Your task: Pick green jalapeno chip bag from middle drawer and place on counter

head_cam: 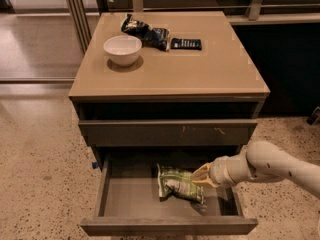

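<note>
The green jalapeno chip bag (178,183) lies on the bare grey floor of the open middle drawer (125,204), right of its middle. My gripper (199,176) reaches in from the right on a cream arm and sits at the bag's upper right edge, touching or nearly touching it. The tan counter (200,69) tops the dark grey cabinet above.
On the counter stand a white bowl (122,49), a black-and-blue snack bag (146,32) and a small flat black packet (186,44). A shut grey drawer front with pale scratch marks (167,132) sits above the open drawer. Speckled floor surrounds the cabinet.
</note>
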`<action>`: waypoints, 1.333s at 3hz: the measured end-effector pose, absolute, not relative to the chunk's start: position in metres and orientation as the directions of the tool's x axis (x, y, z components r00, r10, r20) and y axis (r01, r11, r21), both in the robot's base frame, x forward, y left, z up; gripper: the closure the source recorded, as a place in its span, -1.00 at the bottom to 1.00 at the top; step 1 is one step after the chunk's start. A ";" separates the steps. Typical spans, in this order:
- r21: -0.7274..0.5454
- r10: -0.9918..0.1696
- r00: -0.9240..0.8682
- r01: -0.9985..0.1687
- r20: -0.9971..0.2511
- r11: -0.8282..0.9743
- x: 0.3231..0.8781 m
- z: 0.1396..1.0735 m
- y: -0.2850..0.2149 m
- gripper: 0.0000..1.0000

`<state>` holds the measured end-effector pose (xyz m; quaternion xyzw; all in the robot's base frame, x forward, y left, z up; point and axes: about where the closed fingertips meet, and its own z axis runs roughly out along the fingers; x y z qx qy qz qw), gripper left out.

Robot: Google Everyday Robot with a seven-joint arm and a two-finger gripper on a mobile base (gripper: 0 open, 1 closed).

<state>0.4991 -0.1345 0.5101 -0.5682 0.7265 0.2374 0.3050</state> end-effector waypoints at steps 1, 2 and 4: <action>-0.002 -0.681 -0.168 -0.970 -0.713 0.242 0.499 0.510 -0.134 1.00; -0.003 -0.685 -0.166 -0.971 -0.709 0.239 0.501 0.487 -0.134 0.63; 0.050 -0.671 -0.213 -0.966 -0.710 0.255 0.513 0.427 -0.131 -0.12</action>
